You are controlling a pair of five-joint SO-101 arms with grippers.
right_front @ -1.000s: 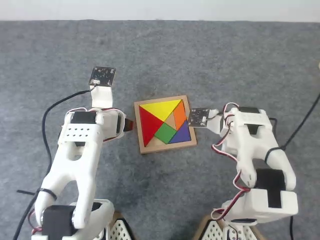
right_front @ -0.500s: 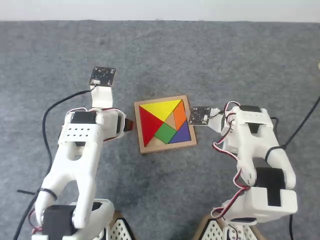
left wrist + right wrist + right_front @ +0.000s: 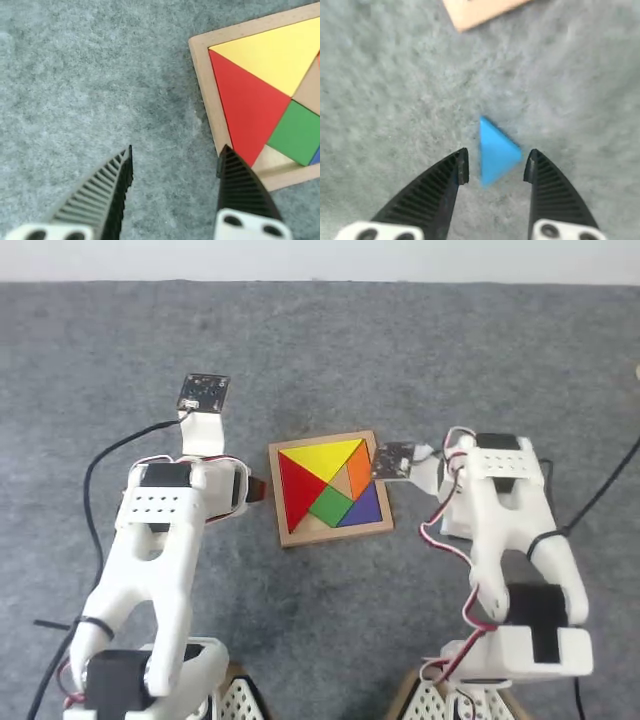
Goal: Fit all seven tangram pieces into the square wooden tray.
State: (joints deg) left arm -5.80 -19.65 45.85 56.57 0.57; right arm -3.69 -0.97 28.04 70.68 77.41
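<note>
The high view looks straight down from far above the wooden tray (image 3: 274,480). The wrist views look down from close behind the left gripper (image 3: 177,148) and right gripper (image 3: 497,150), each catching a tray corner ahead of its fingertips.

Light-blue triangle (image 3: 497,150) lies flat outside the partly filled wooden tray (image 3: 277,495).
</note>
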